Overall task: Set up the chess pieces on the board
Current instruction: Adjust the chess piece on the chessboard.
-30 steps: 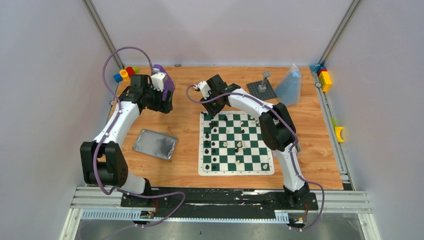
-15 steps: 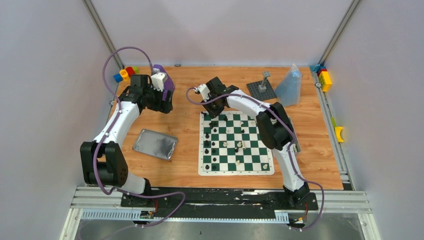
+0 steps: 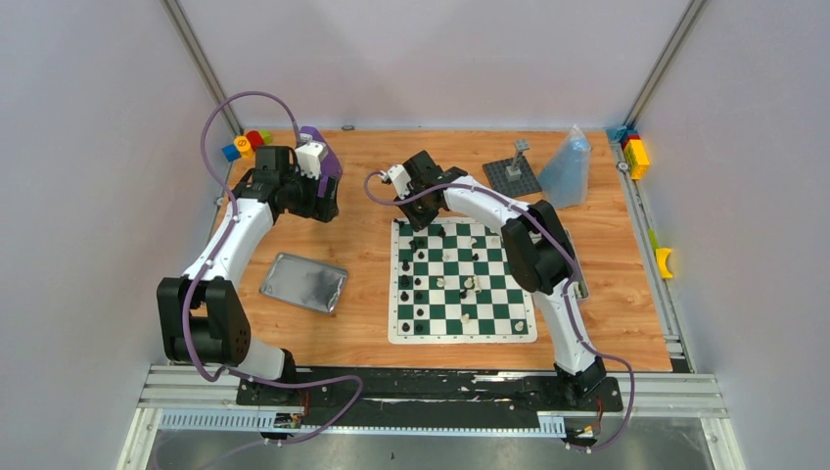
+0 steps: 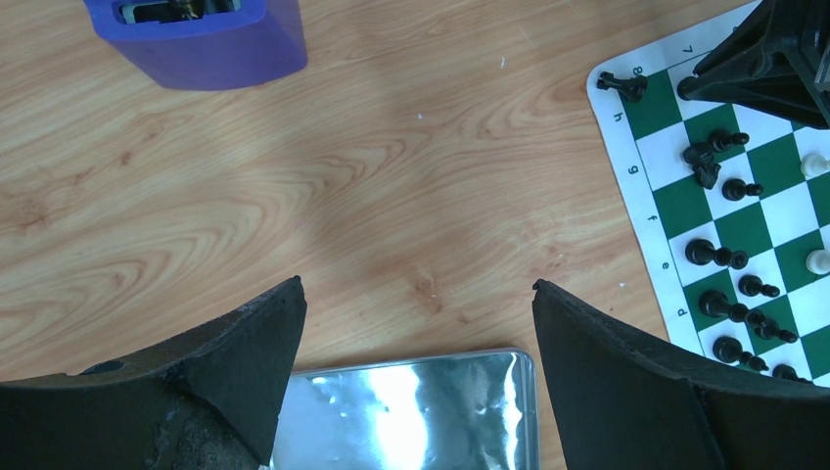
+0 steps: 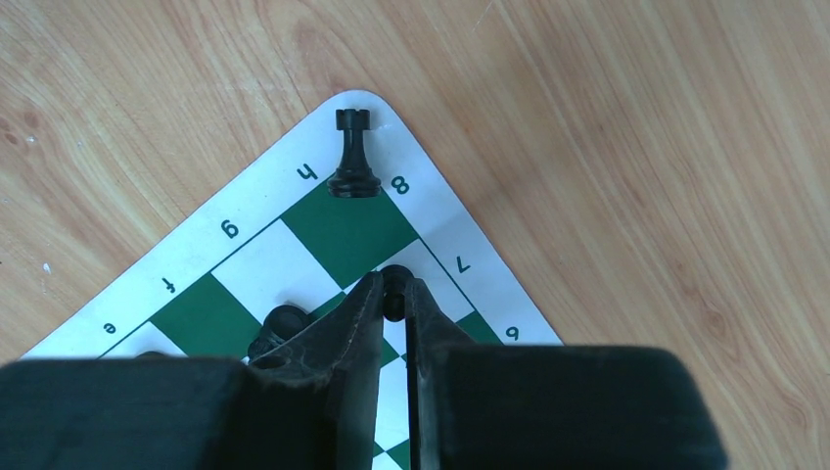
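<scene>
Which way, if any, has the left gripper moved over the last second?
No, it has not moved. In the top view the left gripper sits at the same spot between the purple container and the metal tin, open.

Pieces on board; tin to left

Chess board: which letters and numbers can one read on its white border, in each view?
"8", "7", "6": chess board border, right wrist view.
"h", "g", "f", "e": same border, right wrist view.
"8", "7", "h", "g", "f", "e", "d": same border, left wrist view.
Top external view: too small to read.
</scene>
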Robot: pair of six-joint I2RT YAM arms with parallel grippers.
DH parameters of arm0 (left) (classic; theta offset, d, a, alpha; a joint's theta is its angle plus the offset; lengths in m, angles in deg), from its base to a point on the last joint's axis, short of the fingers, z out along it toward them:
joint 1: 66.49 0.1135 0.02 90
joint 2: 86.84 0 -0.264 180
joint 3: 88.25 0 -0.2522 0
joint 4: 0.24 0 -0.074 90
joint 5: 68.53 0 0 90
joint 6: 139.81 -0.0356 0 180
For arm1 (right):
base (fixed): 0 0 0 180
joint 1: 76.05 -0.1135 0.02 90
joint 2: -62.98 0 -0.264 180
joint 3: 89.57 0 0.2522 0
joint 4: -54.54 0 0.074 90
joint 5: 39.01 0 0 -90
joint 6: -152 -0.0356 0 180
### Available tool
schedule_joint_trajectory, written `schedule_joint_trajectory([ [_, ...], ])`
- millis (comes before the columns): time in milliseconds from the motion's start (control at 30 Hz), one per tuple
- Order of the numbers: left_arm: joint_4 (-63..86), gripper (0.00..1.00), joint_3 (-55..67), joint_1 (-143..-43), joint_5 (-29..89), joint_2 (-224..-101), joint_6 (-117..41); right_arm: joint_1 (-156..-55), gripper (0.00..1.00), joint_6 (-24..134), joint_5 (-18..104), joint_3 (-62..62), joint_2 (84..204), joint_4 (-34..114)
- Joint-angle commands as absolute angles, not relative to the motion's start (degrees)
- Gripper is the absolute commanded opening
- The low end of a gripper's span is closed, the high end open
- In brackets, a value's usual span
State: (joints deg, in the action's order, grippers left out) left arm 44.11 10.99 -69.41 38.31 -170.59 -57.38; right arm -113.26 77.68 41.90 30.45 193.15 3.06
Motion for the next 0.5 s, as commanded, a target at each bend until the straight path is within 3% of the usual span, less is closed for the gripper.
schedule_joint_trajectory([
  [0,42.43,0.93,11.45,-69.05,39.23,-168.78,-57.47,-112.7,0.11,77.56,41.89,31.91,191.94,3.24],
  [467,42.48,0.93,11.45,-69.07,39.33,-168.93,-57.53,-112.33,0.1,77.38,41.43,30.47,190.78,3.24],
])
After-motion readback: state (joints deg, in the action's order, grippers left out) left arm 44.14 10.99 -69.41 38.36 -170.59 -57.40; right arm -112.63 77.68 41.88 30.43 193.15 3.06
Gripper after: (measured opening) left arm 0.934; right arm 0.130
